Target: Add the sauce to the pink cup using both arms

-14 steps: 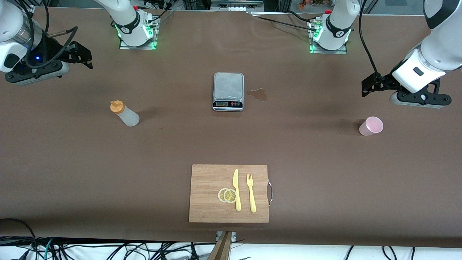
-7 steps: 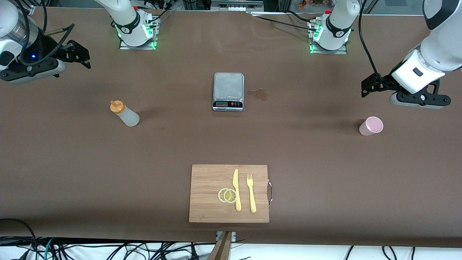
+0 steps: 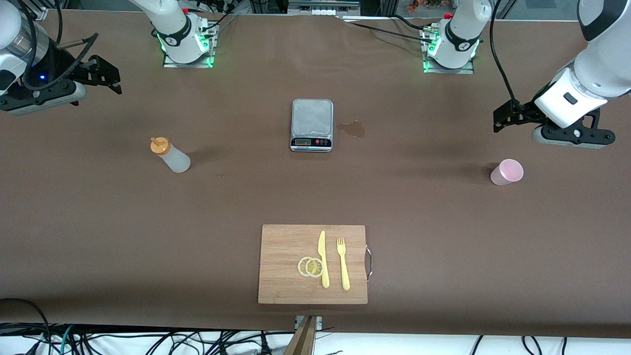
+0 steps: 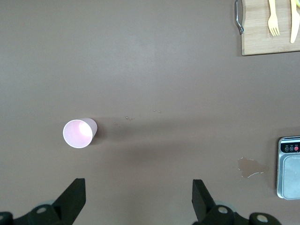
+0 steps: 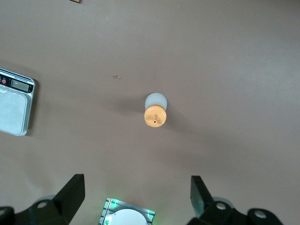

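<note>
Bring your right gripper (image 3: 106, 76), jaws wide and empty, down over the translucent squeeze bottle with the orange cap (image 3: 170, 156), standing at nine o'clock from the steel scale (image 3: 312, 124). Send your left gripper (image 3: 508, 117), equally wide, to the small light-pink tapered cup (image 3: 507, 172) at four o'clock. Since earlier, the right gripper has lifted slightly away.

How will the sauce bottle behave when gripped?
The sauce bottle looks like thin translucent plastic, so it probably gives when squeezed. It stands upright, tall for its base, so a sideways nudge may tip it; being round, it could then roll.
</note>
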Motion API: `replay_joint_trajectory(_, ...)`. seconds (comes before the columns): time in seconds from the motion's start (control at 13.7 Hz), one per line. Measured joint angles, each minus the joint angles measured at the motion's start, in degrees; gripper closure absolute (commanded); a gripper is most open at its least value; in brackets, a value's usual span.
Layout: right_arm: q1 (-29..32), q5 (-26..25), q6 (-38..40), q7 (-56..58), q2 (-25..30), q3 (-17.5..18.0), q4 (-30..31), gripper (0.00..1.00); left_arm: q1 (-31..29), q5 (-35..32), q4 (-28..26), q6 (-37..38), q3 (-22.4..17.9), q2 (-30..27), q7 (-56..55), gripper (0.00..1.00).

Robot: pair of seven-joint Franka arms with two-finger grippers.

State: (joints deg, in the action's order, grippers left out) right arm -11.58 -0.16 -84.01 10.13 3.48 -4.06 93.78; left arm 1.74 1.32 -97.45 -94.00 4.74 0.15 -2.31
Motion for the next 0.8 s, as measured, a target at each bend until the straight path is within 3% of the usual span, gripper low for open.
replay_joint_trajectory(0.8,0.14,1.94,0.06,0.09,-0.19,-1.49,-0.05,0.0,0.0,0.0,0.05,0.21,0.0,0.03,0.0,0.0)
